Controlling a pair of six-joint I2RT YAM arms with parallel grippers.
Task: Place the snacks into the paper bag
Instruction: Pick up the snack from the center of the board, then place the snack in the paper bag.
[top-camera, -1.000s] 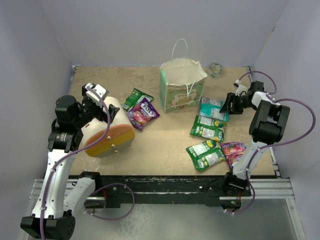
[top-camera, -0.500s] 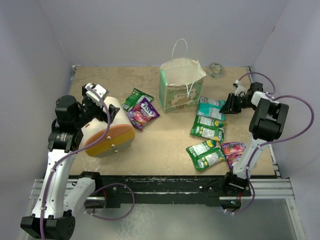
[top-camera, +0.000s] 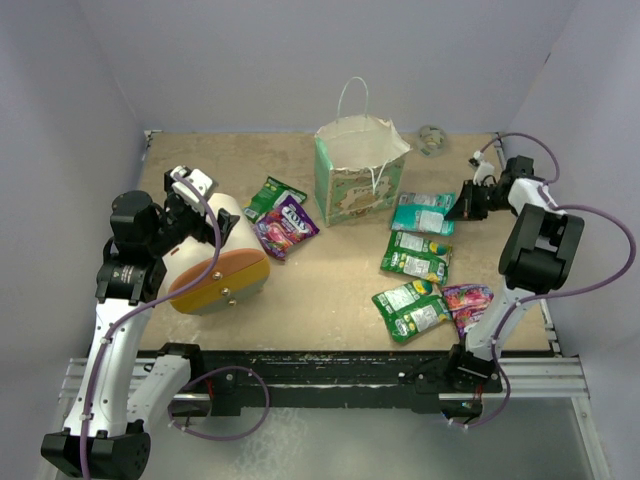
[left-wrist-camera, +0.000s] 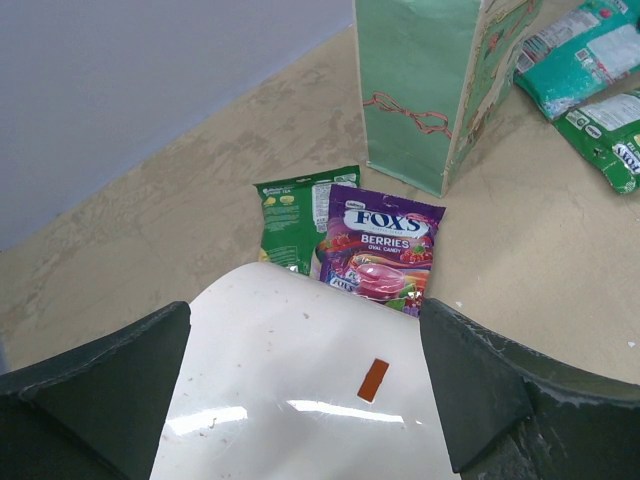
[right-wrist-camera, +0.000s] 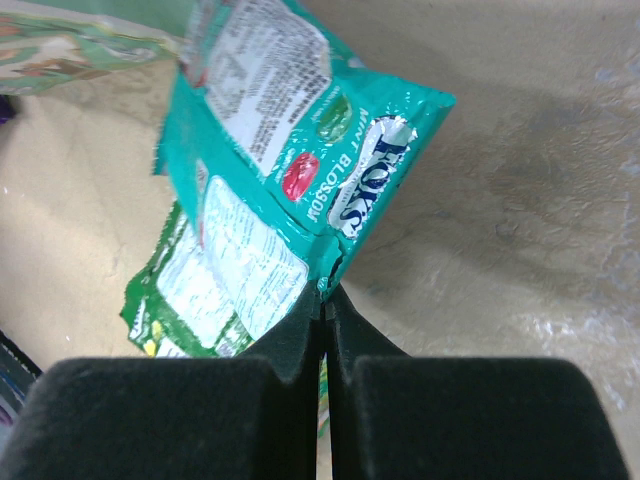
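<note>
Now lifting: a teal packet held beside the bag

Shown is one teal packet (right-wrist-camera: 290, 170) of the snacks, raised by its edge and hanging tilted just to the right of the paper bag (top-camera: 358, 175), which stands upright with its mouth open at the back of the table (top-camera: 330, 290). The right gripper (top-camera: 462, 208) has its fingers pressed together on the packet's seam, so only a thin strip is caught. Whether a second teal packet rides with it cannot be told.

Below and nearer lie green packets (top-camera: 415, 255). A purple packet (top-camera: 286, 225) rests left of the bag.

The left gripper (top-camera: 205, 205) is open beside the cream cone-shaped object (top-camera: 215, 262), well apart from the bag.

For a clean drop, the packet should probably be carried above the rim before moving sideways, since the bag is light and a nudge could tip it. Approaching over the mouth's middle, clear of the loop handles, then letting the packet's low end enter first, seems the safest course. The shallow pinch may slip under a quick swing.
</note>
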